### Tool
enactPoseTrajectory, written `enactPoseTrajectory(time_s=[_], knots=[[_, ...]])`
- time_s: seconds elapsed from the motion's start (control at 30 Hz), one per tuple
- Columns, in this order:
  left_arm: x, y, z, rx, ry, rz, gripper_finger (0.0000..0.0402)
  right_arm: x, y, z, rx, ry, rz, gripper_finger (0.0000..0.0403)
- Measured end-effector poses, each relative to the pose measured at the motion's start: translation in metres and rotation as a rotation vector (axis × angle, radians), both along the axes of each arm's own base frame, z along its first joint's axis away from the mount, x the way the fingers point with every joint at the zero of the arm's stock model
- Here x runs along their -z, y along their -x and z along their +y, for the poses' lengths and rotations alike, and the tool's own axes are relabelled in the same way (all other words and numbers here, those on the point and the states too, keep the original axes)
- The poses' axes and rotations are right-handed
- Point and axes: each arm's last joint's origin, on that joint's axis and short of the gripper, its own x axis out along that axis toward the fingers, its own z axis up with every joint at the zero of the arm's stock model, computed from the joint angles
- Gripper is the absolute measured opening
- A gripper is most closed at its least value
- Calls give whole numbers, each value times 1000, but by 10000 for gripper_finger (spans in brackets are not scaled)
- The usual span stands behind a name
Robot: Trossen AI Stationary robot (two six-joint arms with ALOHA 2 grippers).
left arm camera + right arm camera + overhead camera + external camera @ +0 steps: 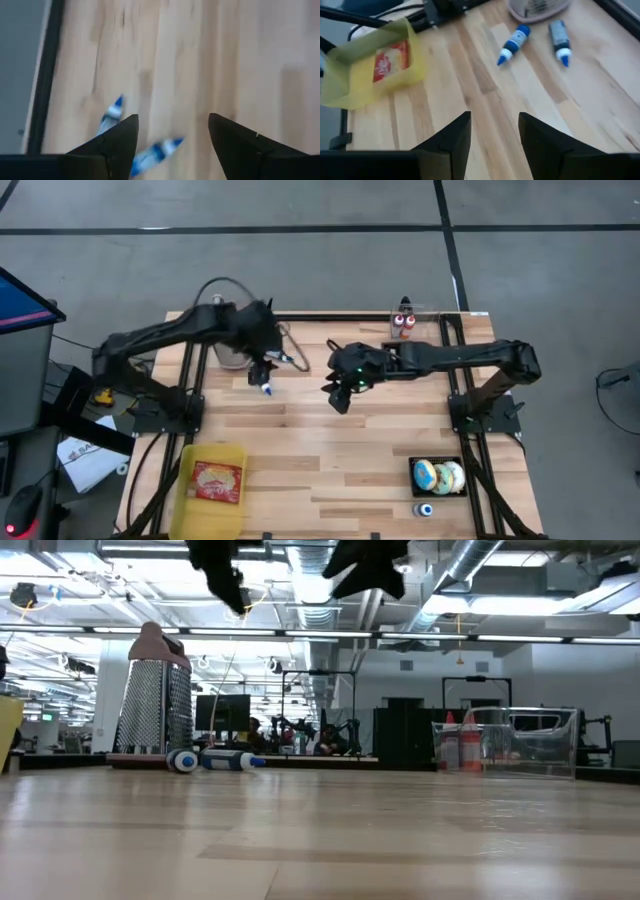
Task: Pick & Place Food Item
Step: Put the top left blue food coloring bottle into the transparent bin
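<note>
Round glazed food items [440, 476] lie in a black tray [412, 480] at the near right. A red-and-white packet [217, 481] lies in a yellow bin [190, 470] at the near left, also in the right wrist view as packet [390, 60] and bin [350, 80]. My left gripper [266, 375] hangs open high above two blue-capped bottles [155, 155] lying on the table, with nothing between its fingers. My right gripper [338, 395] hangs open above mid-table [495, 135], with nothing between its fingers. Both grippers show at the top of the low view, left gripper [225, 580] and right gripper [370, 565].
A metal grater [152, 690] stands at the far left, with the two blue bottles [215, 760] beside it. A clear container with red bottles [500, 745] stands at the far right. A small blue-and-white bottle [425, 509] lies beside the black tray. Bare wood spans mid-table.
</note>
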Motion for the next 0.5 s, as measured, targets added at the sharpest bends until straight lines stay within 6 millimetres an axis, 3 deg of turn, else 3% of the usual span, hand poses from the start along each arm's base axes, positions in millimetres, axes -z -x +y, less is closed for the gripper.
enactPoseTrajectory(time_s=[0.23,0.4,0.5], knots=[[48,-27,31,169,-72,357,252,-12,27,12,108,12,-16,167],[71,-44,45,181,-86,392,262,-26,42,24,165,36,-74,169],[94,-53,55,213,-132,498,265,-32,50,30,190,39,-96,169]])
